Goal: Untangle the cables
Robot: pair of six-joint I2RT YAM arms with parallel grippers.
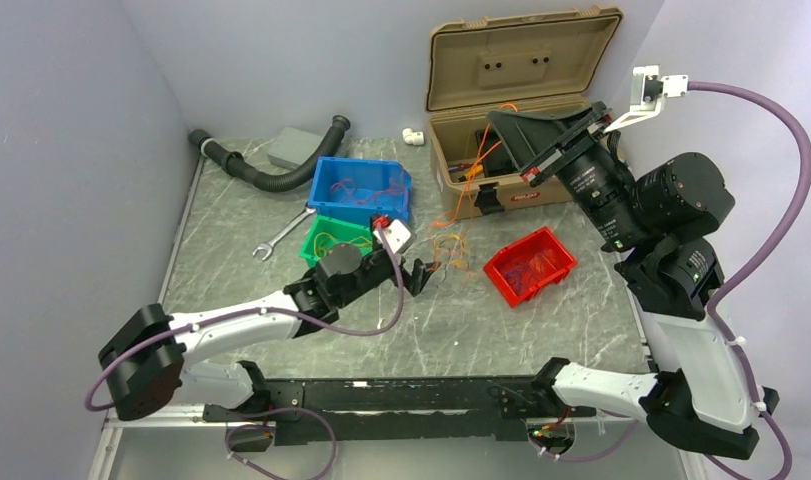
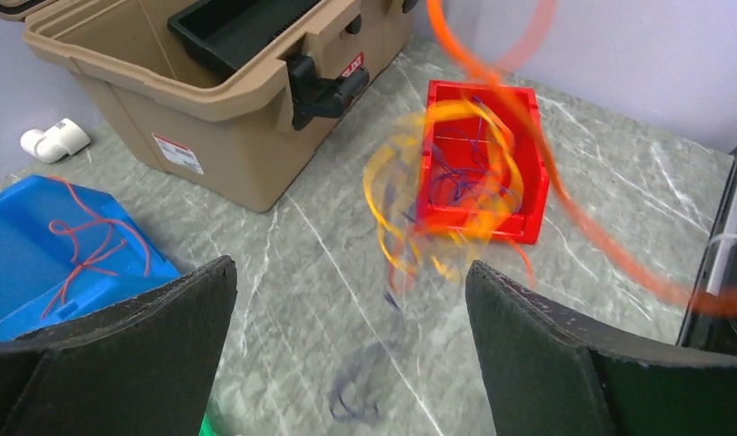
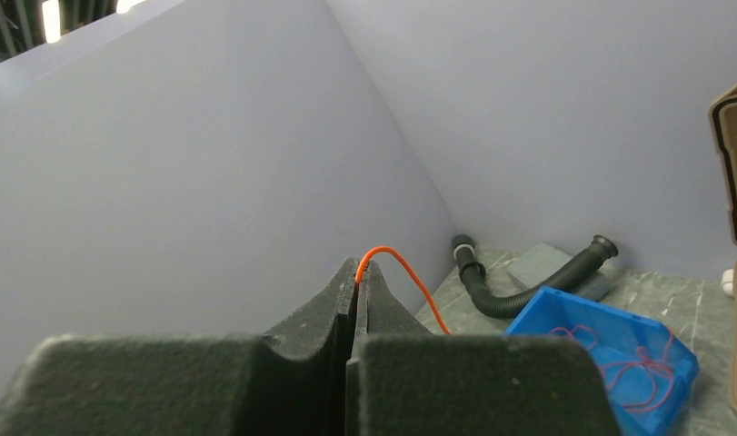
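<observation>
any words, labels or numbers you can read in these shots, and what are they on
No text can be read in any view.
White sticker on the front of the tan case: print too small and blurred to read.
Red badge beside the case's black latch: lettering blurred and partly hidden.

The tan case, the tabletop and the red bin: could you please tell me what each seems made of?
Tan case: probably moulded plastic, matte; rounded edges and a black clip latch. Tabletop: grey stone or stone-print laminate, faint sheen; white veins, cannot tell which. Red bin: rigid plastic, fairly glossy; thin even walls.
</observation>
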